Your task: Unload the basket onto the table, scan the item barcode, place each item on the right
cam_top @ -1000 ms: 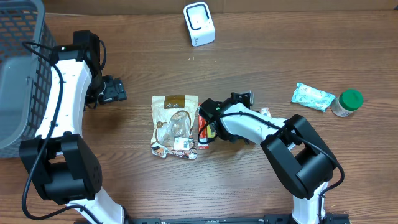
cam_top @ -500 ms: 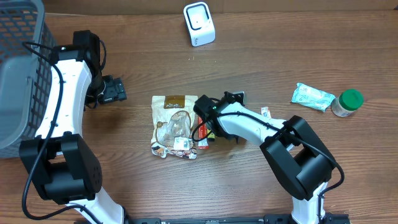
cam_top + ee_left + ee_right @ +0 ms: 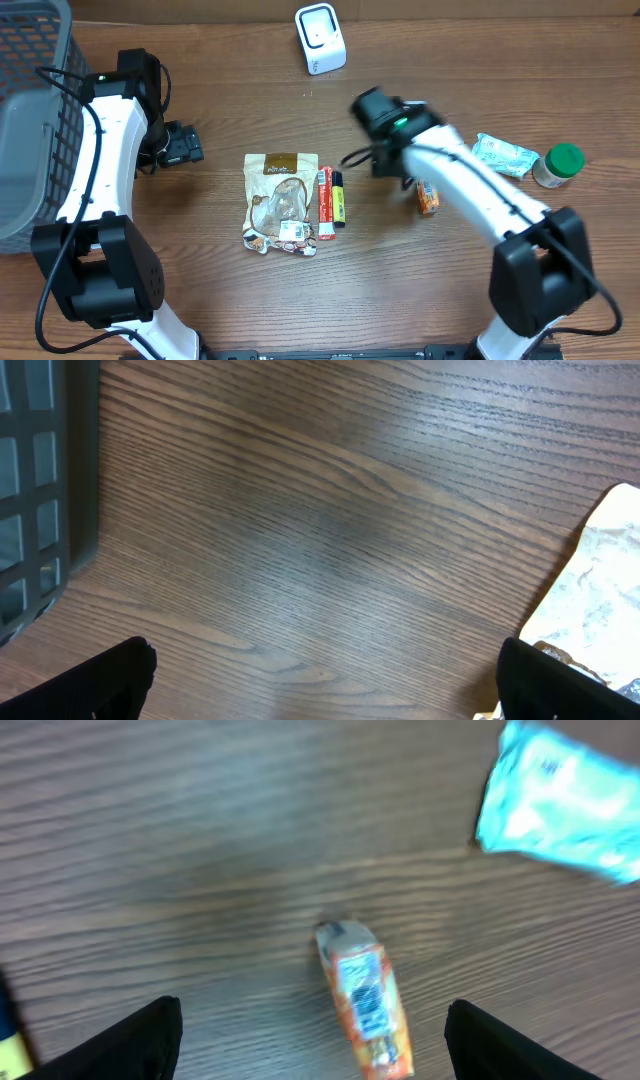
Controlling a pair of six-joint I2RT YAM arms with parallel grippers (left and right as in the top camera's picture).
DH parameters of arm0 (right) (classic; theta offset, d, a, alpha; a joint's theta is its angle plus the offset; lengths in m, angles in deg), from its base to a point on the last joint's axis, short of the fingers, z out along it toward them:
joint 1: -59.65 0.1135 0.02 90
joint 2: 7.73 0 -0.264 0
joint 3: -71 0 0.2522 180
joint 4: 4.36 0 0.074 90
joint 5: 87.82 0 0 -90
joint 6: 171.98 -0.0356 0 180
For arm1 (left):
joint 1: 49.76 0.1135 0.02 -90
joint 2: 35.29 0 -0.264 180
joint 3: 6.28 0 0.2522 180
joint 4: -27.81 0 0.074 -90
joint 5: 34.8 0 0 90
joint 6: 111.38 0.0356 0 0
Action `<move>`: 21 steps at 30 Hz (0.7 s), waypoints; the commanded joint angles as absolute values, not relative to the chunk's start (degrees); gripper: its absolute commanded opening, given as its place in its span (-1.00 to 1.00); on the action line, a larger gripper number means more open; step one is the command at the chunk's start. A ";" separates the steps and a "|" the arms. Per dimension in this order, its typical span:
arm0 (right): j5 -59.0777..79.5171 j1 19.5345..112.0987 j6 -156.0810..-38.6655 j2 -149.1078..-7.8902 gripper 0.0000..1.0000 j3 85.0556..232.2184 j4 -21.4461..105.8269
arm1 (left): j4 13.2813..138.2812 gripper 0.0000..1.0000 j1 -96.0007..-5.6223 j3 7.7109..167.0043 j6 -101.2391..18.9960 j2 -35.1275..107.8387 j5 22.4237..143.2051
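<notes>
A white barcode scanner (image 3: pixel 320 38) stands at the back of the table. My right gripper (image 3: pixel 400 172) (image 3: pixel 320 1045) is open and hovers over a small orange packet (image 3: pixel 427 197) (image 3: pixel 365 1010) that lies flat, its barcode label up, between the spread fingers and untouched. A red pack and a yellow highlighter lie beside a brown pouch (image 3: pixel 282 200). My left gripper (image 3: pixel 185 145) (image 3: pixel 325 680) is open over bare wood left of the pouch, whose pale edge (image 3: pixel 600 590) shows in the left wrist view.
A teal packet (image 3: pixel 503 155) (image 3: pixel 560 800) and a green-lidded jar (image 3: pixel 558 165) sit at the right. A grey mesh basket (image 3: pixel 30 120) (image 3: pixel 40 470) occupies the far left edge.
My right gripper has opened and left the yellow highlighter beside the red pack. It swung back and right to above the orange packet. The left arm has not moved.
</notes>
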State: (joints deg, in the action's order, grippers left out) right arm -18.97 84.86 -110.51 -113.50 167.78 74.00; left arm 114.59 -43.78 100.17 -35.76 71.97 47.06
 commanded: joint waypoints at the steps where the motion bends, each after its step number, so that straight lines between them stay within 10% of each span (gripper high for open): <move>1: -4.59 79.09 -103.93 -113.28 0.70 165.58 74.03 | 114.54 1.00 -44.20 100.87 -34.66 72.36 47.34; 13: 0.39 74.88 -99.06 -113.28 0.50 153.18 63.27 | 114.54 1.00 -44.20 100.87 -34.66 72.36 47.34; 16: 0.39 75.07 -99.08 -113.28 0.18 149.95 59.32 | 114.54 0.99 -44.18 100.87 -34.66 72.36 47.32; 19: 0.37 75.07 -99.06 -113.28 -0.71 147.39 56.04 | 114.54 0.99 -44.18 100.87 -34.66 72.36 47.32; 21: 0.37 75.07 -99.06 -113.28 -0.93 146.30 54.68 | 114.54 1.00 -44.18 100.87 -34.66 72.36 47.32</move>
State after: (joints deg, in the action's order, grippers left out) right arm -0.13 74.79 -99.71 -113.44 148.09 55.88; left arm 114.59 -43.78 100.17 -35.76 71.97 47.06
